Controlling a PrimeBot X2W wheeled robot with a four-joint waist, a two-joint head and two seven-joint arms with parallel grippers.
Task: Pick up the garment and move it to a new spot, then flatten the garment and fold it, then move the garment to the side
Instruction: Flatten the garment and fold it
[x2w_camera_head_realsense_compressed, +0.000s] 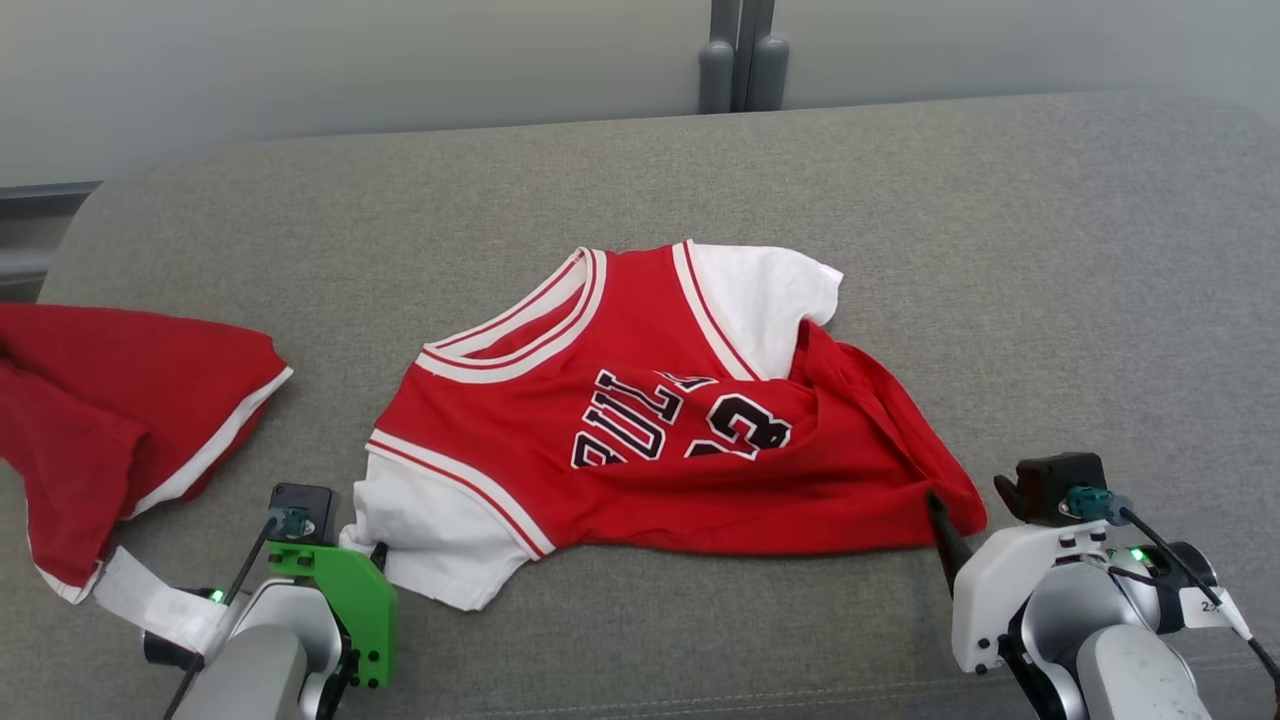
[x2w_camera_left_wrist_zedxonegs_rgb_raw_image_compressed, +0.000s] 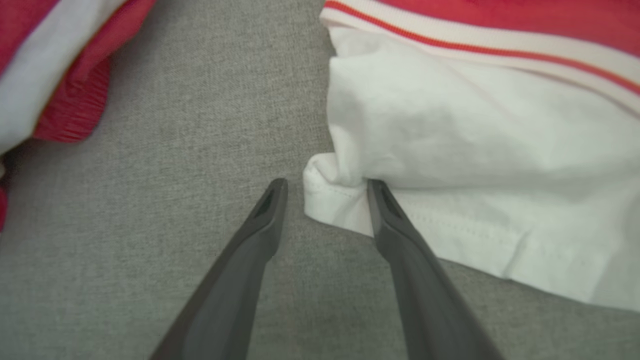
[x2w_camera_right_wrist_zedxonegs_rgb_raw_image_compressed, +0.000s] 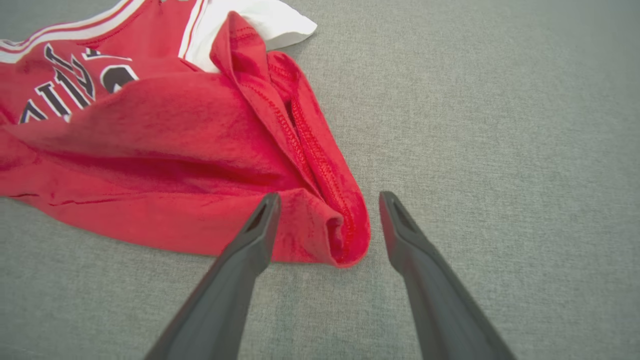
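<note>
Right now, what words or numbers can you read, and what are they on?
"BUL": dark, white-edged letters across the front of the red jersey; a fold hides the rest of the word.
"3": big digit beside those letters, with part of another digit before it tucked under the fold.
Small white tag at the lower right of the head view: too small to read.
</note>
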